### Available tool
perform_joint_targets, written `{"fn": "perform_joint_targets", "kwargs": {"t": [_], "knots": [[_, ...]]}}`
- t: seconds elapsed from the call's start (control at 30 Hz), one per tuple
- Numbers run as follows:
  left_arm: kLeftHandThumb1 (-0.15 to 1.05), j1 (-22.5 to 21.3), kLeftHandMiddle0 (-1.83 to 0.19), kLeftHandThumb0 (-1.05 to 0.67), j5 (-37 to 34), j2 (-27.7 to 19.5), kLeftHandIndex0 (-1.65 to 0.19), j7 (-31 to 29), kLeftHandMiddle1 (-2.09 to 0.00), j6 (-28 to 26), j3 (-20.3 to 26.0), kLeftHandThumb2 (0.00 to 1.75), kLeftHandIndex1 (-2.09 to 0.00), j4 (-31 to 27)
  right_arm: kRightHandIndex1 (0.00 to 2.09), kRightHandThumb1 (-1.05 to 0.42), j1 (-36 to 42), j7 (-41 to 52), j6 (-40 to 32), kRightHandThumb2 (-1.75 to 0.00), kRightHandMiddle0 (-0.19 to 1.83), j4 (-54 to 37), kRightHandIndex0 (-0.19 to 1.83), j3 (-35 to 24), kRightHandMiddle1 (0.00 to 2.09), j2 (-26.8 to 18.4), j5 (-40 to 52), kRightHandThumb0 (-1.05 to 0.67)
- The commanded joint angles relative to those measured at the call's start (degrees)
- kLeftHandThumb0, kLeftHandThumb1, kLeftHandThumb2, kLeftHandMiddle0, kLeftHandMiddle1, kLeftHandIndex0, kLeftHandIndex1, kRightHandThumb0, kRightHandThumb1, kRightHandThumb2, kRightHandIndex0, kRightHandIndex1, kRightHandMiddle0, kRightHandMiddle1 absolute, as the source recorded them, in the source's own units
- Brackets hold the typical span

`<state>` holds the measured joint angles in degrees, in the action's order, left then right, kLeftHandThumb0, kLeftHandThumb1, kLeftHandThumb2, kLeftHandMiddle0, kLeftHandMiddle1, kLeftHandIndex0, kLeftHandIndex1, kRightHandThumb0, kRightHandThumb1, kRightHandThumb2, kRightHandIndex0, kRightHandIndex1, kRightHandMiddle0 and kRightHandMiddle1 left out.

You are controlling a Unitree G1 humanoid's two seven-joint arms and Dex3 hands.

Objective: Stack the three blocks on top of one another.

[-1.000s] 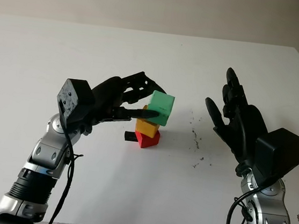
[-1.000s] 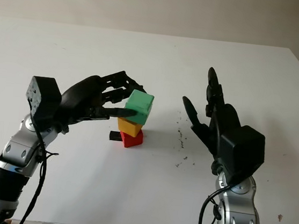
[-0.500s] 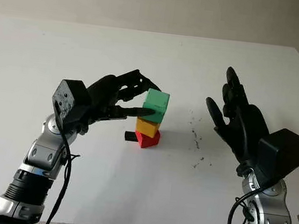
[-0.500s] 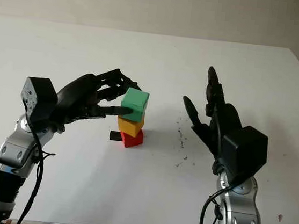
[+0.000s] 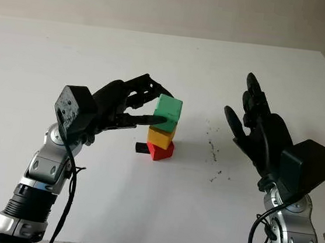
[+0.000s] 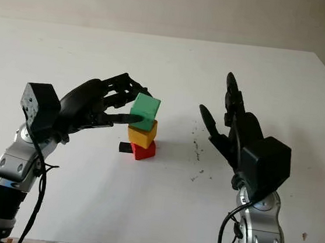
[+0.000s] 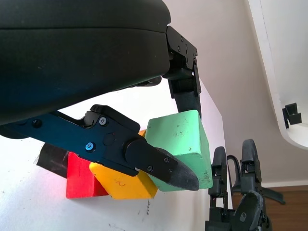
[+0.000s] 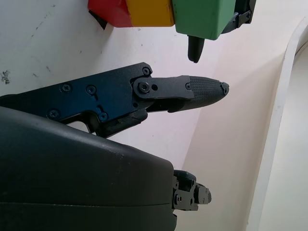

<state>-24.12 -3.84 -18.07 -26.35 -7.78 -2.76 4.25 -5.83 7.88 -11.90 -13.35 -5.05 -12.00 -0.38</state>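
While the green cube-shaped block sits on top of the yellow block, your black left hand is pinched on it — the thumb presses the near face and the other fingers curl over the far side. The green block is tilted a little and overhangs the yellow one on the side away from the left hand. Under the yellow block stands the red block, so the three make one column on the white table. Just beside the red block, on the left-hand side of it, a small flat black piece lies on the table, touching or nearly touching the red block's base.

From the left wrist you see the thumb tip laid across the green block's face, with yellow and red below it.

To the other side of the column, well apart from it, your black right hand is held up above the table, open and holding nothing — palm turned towards the blocks. Between that hand and the column, dark specks are scattered on the table.
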Motion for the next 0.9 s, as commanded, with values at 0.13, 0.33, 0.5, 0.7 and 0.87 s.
{"fn": "perform_joint_targets", "kwargs": {"t": [0.13,0.33,0.5,0.7,0.87], "knots": [[1.05,0.9,-0.22,-0.51,0.5,-1.2,-0.23,-1.5,-0.02,0.4,-0.4,0.08,-1.08,-1.6,0.06,-1.05,-0.2,0.0,0.0,-0.34,-0.03,-0.3,-0.09,-0.3,0.06,-0.5,0.1,-0.63],[1.05,1.5,-0.21,-0.53,0.4,-2.0,-0.17,-2.7,-0.03,2.1,-0.4,0.09,-0.89,-1.7,0.05,-1.05,-0.3,-0.1,0.1,-0.34,-0.03,-0.2,-0.10,-0.1,0.05,-0.6,-0.2,-0.63],[1.04,1.9,-0.19,-0.54,0.6,-2.8,-0.15,-3.6,-0.03,3.3,-0.3,0.08,-0.86,-2.1,0.06,-1.05,-0.4,0.1,0.5,-0.34,-0.03,0.2,-0.10,-0.1,0.06,-0.8,-0.3,-0.61],[0.99,3.3,-0.17,-0.60,1.3,-4.0,0.02,-2.6,-0.04,3.9,1.0,0.05,-0.72,-4.0,0.05,-1.05,-0.4,0.4,0.3,-0.34,-0.03,0.2,-0.10,-0.3,0.05,-0.6,0.4,-0.62],[0.96,5.7,-0.05,-0.66,-2.4,-4.4,0.01,-2.6,-0.04,1.3,4.3,0.05,-0.30,-7.7,0.05,-1.05,-0.6,0.5,0.4,-0.34,-0.04,0.5,-0.11,-0.3,0.05,-0.4,0.7,-0.62]]}}
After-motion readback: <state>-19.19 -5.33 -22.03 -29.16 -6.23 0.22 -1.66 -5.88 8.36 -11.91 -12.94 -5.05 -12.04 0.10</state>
